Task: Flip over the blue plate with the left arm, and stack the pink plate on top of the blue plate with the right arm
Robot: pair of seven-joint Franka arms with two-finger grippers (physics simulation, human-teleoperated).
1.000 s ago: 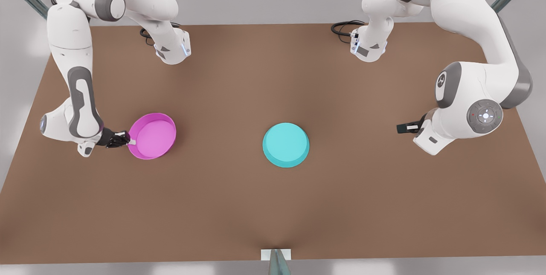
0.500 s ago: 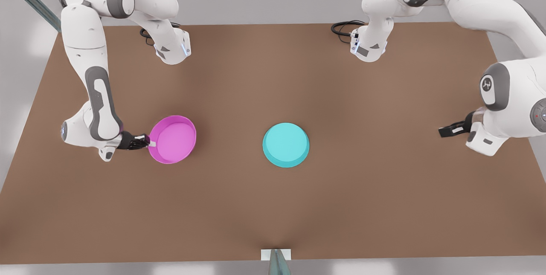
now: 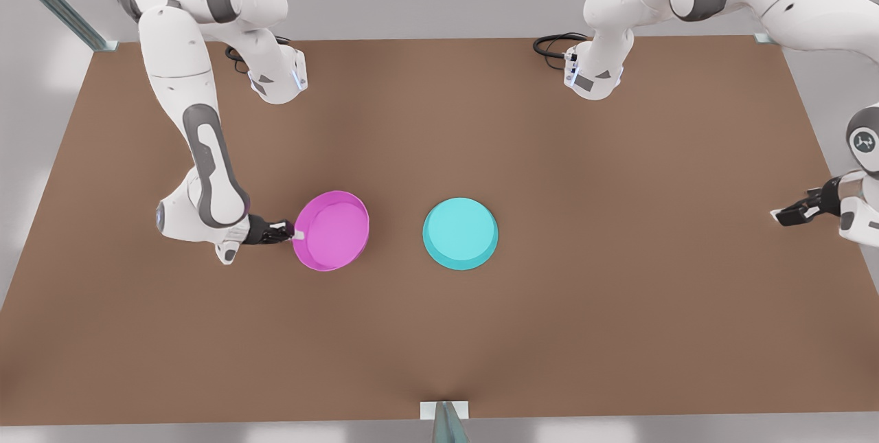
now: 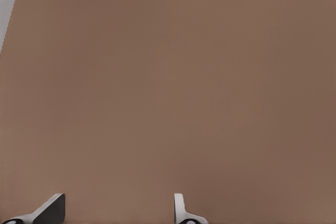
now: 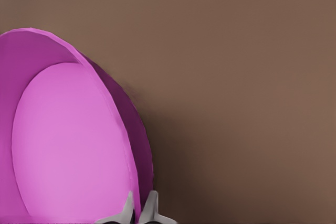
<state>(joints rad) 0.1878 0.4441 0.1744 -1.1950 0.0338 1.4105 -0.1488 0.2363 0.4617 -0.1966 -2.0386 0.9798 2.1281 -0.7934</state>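
Note:
The blue plate (image 3: pixel 460 233) lies flat at the table's middle, its plain flat face up. Just off its side, toward the front view's left, the pink plate (image 3: pixel 332 229) hangs tilted above the table with a small gap between the two. My right gripper (image 3: pixel 291 231) is shut on the pink plate's rim on the side away from the blue plate. The right wrist view shows the pink plate (image 5: pixel 68 145) on edge, with the right gripper (image 5: pixel 140 205) pinching its rim. My left gripper (image 3: pixel 783 215) waits open at the front view's far right edge, and its fingers (image 4: pixel 181 209) stand apart over bare table.
Both arm bases stand along the far edge of the brown table (image 3: pixel 439 333), with black cables (image 3: pixel 553 44) beside them. A small white bracket (image 3: pixel 444 410) sits at the near edge. Metal frame posts rise at the far corners.
The right gripper has carried the pink plate toward the front view's right, close to the blue plate. The left arm has drawn back to the front view's right edge. The blue plate has not moved.

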